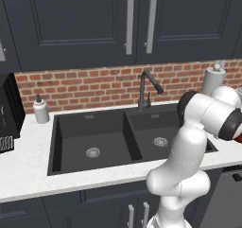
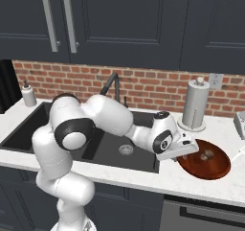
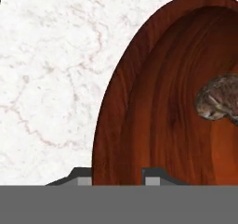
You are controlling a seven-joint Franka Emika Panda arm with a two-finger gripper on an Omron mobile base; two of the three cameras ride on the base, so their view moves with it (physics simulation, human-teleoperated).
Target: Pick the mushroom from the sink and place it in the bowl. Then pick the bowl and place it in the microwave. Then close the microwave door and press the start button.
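I see the sink (image 2: 119, 146) on the left, then the gripper (image 3: 116, 177) low over the near rim of the bowl (image 2: 210, 167). One finger (image 3: 81, 179) is outside the rim, the other inside, jaws partly spread around the wall; I cannot tell if they pinch it. The mushroom (image 3: 217, 99) lies inside the bowl, apart from the jaws. A paper towel roll (image 2: 195, 109) stands behind the bowl.

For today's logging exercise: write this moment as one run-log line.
stage: gripping bowl | mushroom: in bowl | gripper: fingers straddle bowl rim | bowl: on counter right of sink
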